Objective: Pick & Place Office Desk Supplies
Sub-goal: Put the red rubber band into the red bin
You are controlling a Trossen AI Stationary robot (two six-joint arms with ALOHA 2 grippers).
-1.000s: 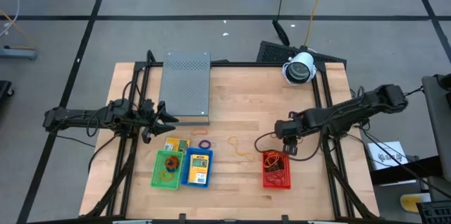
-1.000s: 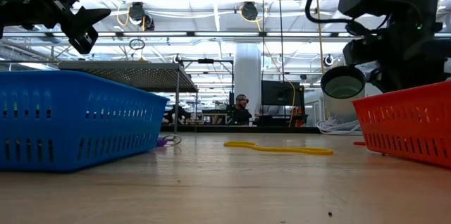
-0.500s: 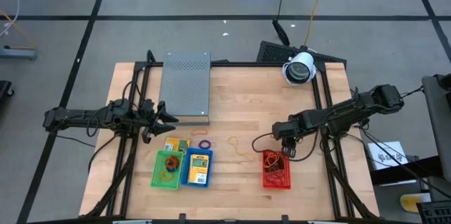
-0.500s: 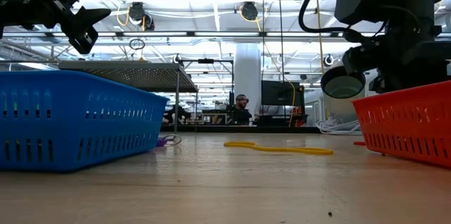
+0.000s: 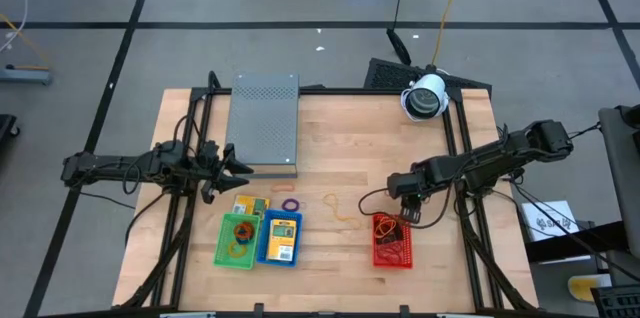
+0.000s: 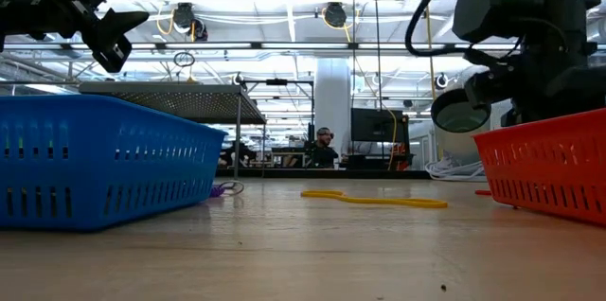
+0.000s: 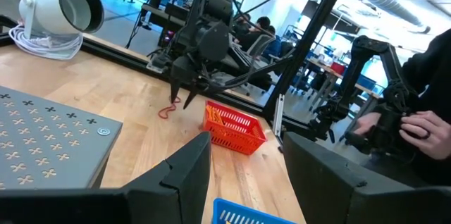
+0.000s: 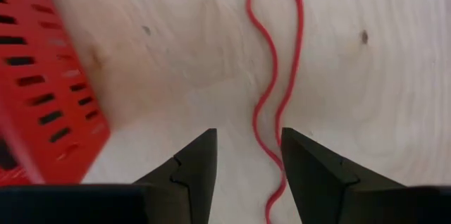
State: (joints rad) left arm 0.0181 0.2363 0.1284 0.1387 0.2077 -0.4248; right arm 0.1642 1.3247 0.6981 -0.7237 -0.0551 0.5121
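Note:
My right gripper [image 5: 405, 212] points down, open, just beyond the far end of the red basket [image 5: 392, 242]. A red rubber band [image 8: 275, 90] stretches over the wood and runs back between the two fingers [image 8: 248, 136]. In the left wrist view the band [image 7: 170, 108] shows just under those fingertips. A yellow packet [image 5: 250, 205], a purple band [image 5: 290, 205] and orange bands [image 5: 343, 217] lie loose on the table. My left gripper [image 5: 243, 165] waits open and level at the table's left. My right gripper has the red band's near stretch [image 8: 270, 146] between its open fingers, which come from above. The band's end runs out of the wrist view below the fingers. I cannot tell whether either finger touches it.
A green basket [image 5: 238, 241] with bands and a blue basket [image 5: 279, 239] with a packet stand at the near left. The grey perforated box [image 5: 264, 123] sits at the far left, and a white lamp-like device [image 5: 425, 97] at the far right corner.
My right gripper has turned a little at the wrist above the red band, beside the red basket. Its fingers have kept the same gap.

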